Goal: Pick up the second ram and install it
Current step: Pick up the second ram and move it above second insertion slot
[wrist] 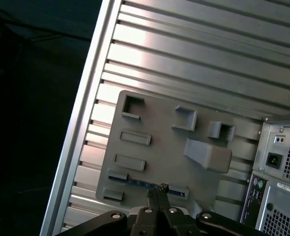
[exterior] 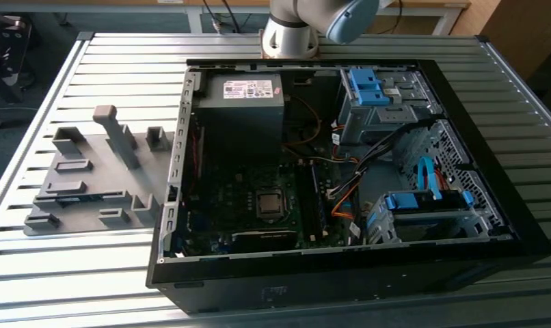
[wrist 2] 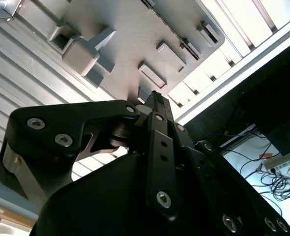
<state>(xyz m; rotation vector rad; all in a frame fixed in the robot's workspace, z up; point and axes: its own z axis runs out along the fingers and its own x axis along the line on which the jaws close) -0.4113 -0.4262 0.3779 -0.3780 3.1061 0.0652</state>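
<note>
Slatted silver aluminium table (exterior: 102, 61) is seen carrying an open black desktop computer case (exterior: 348, 273). The side panel is off, so the dark motherboard (exterior: 230, 212) is exposed for access from above. At the exterior view's left, just beside the case, a flat grey plastic holder tray (exterior: 84, 147) with raised blocks and slots is laid on the slats.

The second ram (exterior: 82, 198), a long thin dark circuit-board stick, is stood on edge in a slot near the tray's lower edge in that frame, presumably so its long edge is offered for a pinch. In the first wrist view the stick (wrist: 135, 180) is seen as a dark bluish strip across the tray.

Black two-finger gripper (wrist: 159, 189) is carried high over the tray, well apart from it, roughly lined up over the stick. Its fingers are seen pressed together with nothing between them, and in the second wrist view the gripper (wrist 2: 154, 101) reads the same. Stick is judged not yet picked up or touched. Grey robot arm base (exterior: 289, 34) is mounted at upper centre of the exterior view, behind the case.
</note>
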